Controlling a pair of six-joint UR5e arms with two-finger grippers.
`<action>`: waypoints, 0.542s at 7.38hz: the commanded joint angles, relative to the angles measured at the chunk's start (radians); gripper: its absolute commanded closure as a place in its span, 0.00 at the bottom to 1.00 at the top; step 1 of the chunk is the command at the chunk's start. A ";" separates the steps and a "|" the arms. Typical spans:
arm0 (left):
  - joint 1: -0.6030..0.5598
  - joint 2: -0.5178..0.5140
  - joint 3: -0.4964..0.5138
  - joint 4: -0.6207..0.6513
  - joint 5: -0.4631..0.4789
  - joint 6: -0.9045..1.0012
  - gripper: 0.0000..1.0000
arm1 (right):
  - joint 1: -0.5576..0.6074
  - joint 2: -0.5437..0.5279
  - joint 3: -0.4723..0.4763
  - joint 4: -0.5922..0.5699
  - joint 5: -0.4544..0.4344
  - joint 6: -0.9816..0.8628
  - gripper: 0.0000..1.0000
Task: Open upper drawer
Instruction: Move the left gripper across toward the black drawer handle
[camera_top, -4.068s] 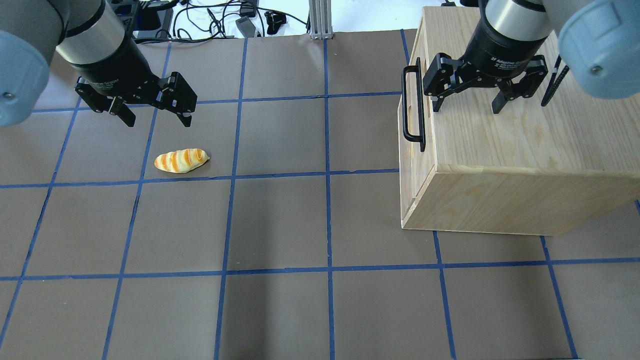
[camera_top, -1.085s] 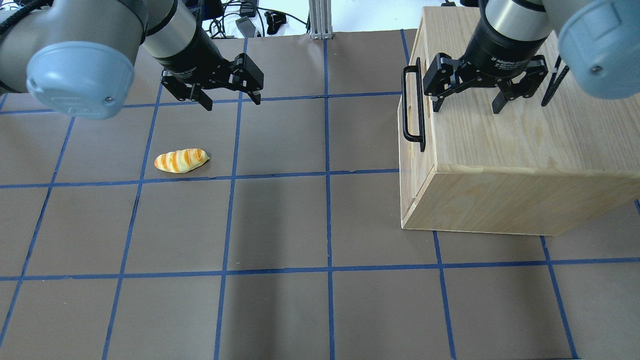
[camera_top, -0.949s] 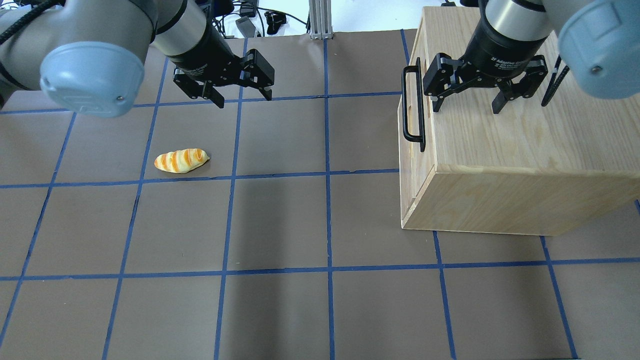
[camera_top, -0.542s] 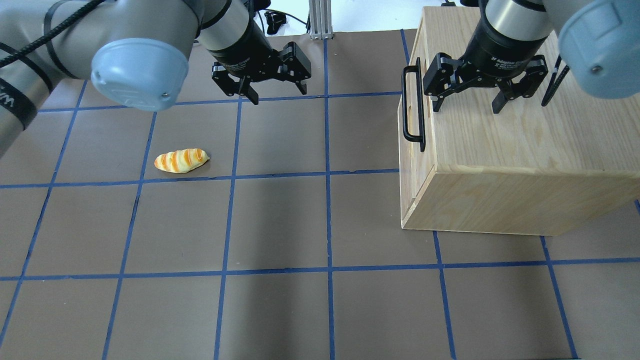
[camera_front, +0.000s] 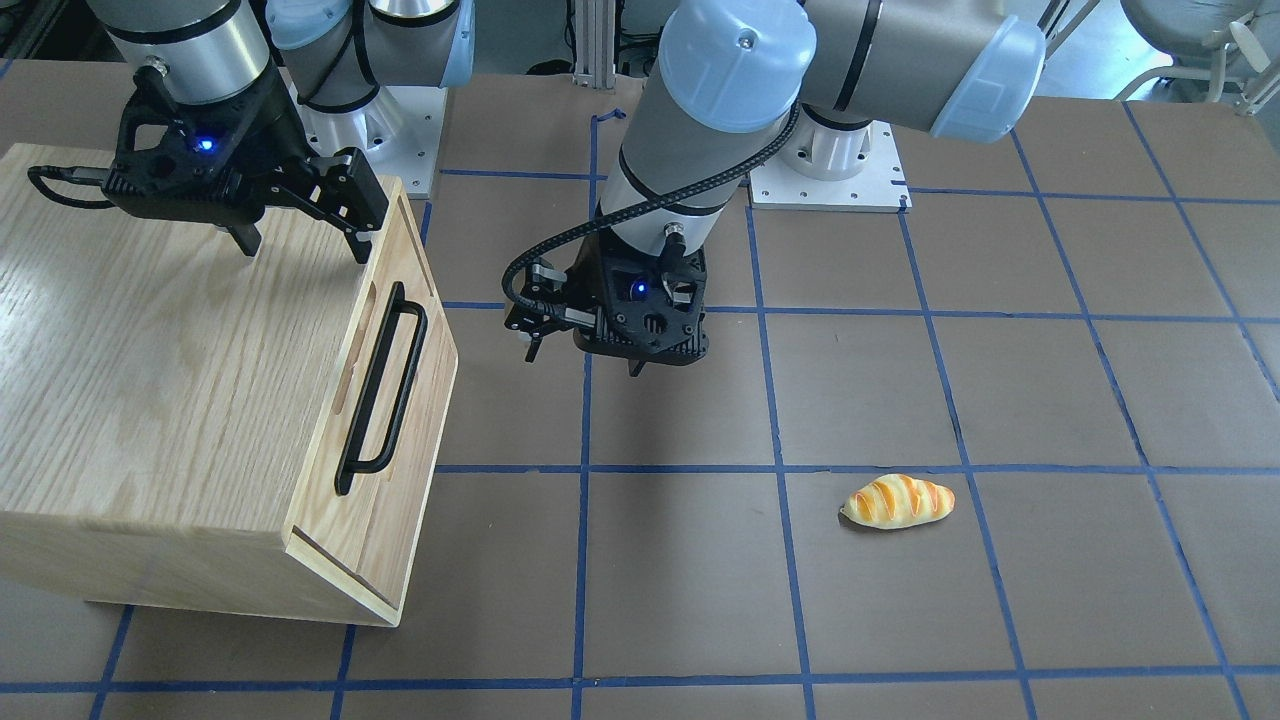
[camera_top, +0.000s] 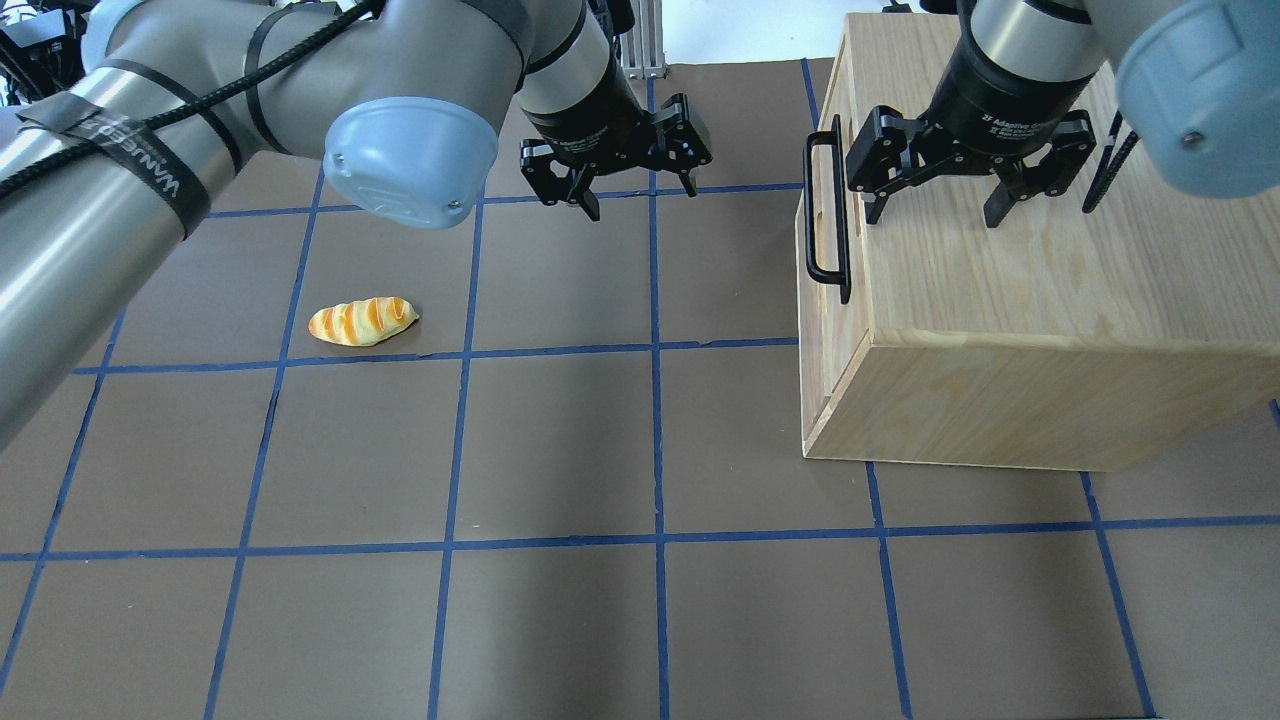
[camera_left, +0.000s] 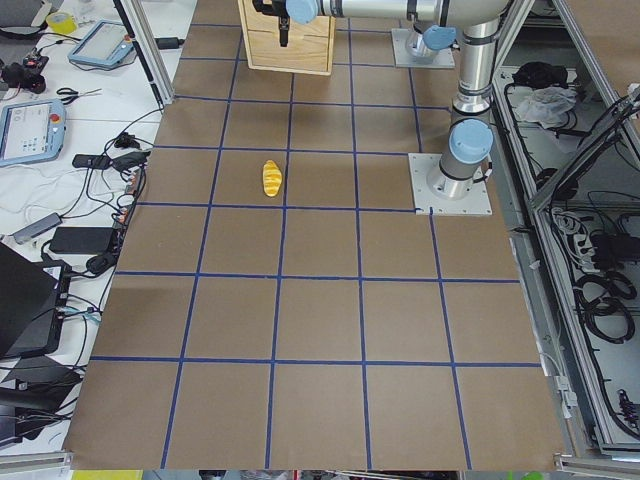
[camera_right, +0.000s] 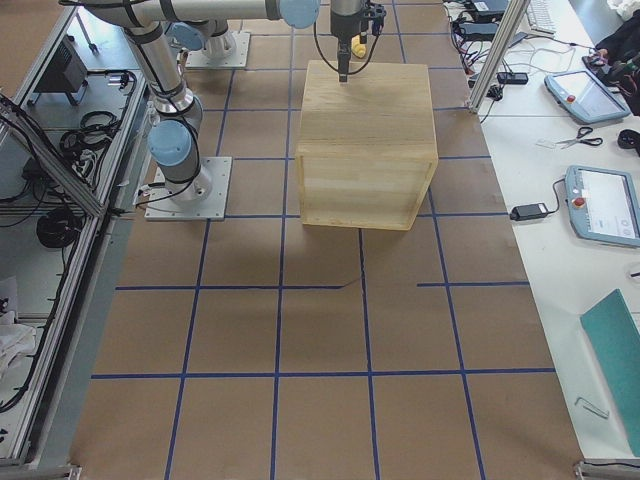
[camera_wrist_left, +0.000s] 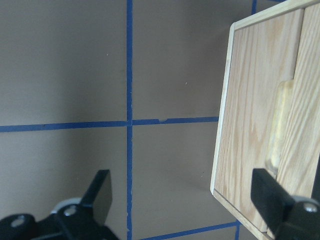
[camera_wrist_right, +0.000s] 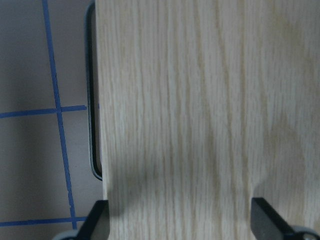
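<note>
The upper drawer (camera_top: 815, 300) sits shut, flush in the front of the oak cabinet (camera_top: 1040, 300), which faces the table's middle. Its black bar handle (camera_top: 826, 215) and oblong slot show in the front-facing view too, handle (camera_front: 381, 390), slot (camera_front: 356, 345). My left gripper (camera_top: 640, 198) (camera_front: 585, 360) is open and empty, hovering about one grid square from the handle. In the left wrist view the wood front (camera_wrist_left: 250, 115) fills the right side, between and beyond the fingers (camera_wrist_left: 97, 195). My right gripper (camera_top: 935, 215) (camera_front: 305, 248) is open and empty just above the cabinet top, behind the handle.
A toy bread loaf (camera_top: 362, 321) (camera_front: 898, 501) lies on the brown paper table (camera_top: 560, 450) to the left, apart from both arms. Blue tape lines grid the table. Cables and gear lie past the far edge (camera_top: 480, 40).
My left arm has swept to the right across the far part of the table, from above the bread toward the cabinet front, gripper still open. The right arm and the drawer have not moved.
</note>
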 joint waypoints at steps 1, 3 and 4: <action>-0.034 -0.048 0.041 0.014 -0.002 -0.063 0.00 | 0.000 0.000 0.000 0.000 0.000 0.000 0.00; -0.063 -0.082 0.084 0.014 -0.003 -0.163 0.00 | -0.001 0.000 0.000 0.000 0.000 0.000 0.00; -0.077 -0.100 0.102 0.014 -0.005 -0.194 0.00 | 0.000 0.000 0.000 0.000 0.000 0.000 0.00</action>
